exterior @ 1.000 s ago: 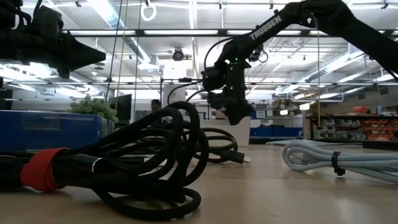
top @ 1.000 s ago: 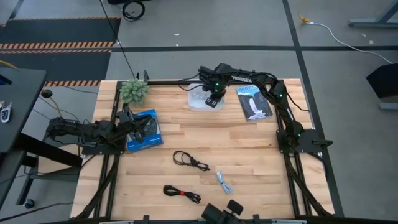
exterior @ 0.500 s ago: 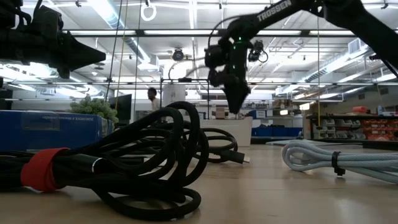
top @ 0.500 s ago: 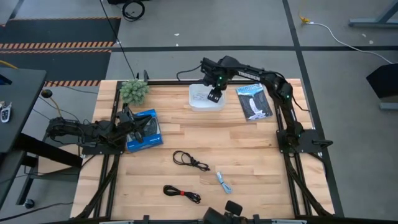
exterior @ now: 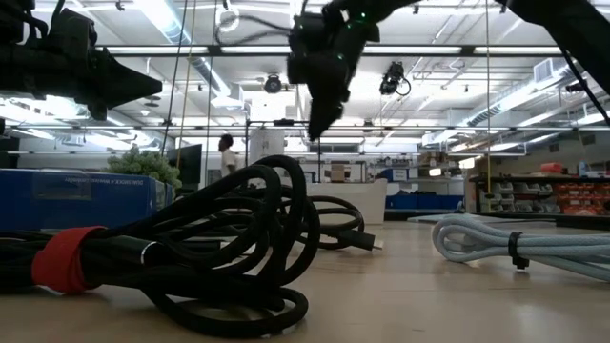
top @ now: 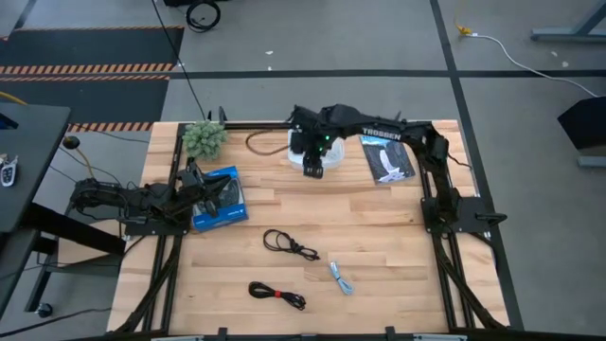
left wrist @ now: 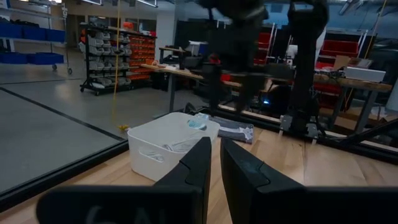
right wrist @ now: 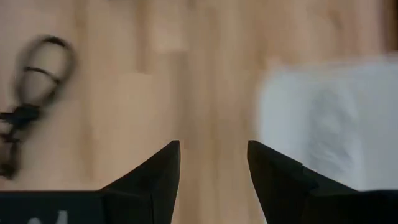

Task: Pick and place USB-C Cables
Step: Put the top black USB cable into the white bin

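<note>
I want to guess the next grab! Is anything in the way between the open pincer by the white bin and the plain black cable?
Nothing visible is. The right pincer hangs open beside the white bin. Only bare wooden table lies between it and the plain black cable.

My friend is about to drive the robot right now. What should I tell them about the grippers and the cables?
Right gripper: open and empty, above the table by the white bin.
Left gripper: nearly shut, holding nothing, parked at the table's left edge over the blue box.
Cables on the table: plain black cable, black cable with red tie, light blue cable.
Done: something pale lies in the bin in the left wrist view; it may be the white cable, but I cannot tell.
Left: three cables to pick up and place, presumably in the bin.
</note>
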`<state>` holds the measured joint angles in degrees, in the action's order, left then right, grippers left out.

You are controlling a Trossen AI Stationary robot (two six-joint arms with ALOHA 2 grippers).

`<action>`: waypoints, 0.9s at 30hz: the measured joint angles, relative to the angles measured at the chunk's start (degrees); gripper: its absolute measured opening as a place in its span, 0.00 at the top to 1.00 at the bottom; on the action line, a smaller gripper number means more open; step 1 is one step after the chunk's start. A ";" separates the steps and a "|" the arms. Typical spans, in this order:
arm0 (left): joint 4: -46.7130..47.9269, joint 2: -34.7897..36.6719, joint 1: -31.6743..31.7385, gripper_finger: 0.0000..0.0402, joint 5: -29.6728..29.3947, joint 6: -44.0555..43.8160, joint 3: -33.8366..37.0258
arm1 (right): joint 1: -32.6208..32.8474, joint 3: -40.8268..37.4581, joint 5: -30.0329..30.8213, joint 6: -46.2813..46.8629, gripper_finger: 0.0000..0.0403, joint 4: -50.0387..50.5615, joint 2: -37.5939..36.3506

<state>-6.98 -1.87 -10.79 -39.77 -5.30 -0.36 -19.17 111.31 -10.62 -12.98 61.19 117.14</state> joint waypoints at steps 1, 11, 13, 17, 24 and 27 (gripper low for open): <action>0.00 0.00 0.00 0.89 0.00 0.02 0.00 | 0.99 0.00 -0.93 -0.35 0.52 -0.73 0.00; 0.00 0.00 0.00 0.89 0.00 0.00 -0.02 | 8.45 -0.02 -1.05 5.57 0.42 -3.64 -0.02; 0.00 0.02 0.00 0.89 0.00 0.02 -0.02 | 9.49 -0.02 -0.97 6.54 0.38 -3.61 -0.02; 0.00 0.01 0.00 0.89 0.00 0.02 -0.02 | 11.97 -0.06 -1.02 7.27 0.29 -3.75 -0.02; 0.00 0.02 0.00 0.89 0.00 0.01 -0.02 | 16.46 -0.09 1.22 8.61 0.19 -7.98 -0.02; 0.00 0.01 0.01 0.89 0.00 0.00 -0.01 | 18.24 -0.09 2.10 9.41 0.16 -9.87 -0.02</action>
<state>-6.98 -1.86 -10.77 -39.77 -5.30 -0.37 -0.93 111.22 -8.52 -3.57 51.32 117.12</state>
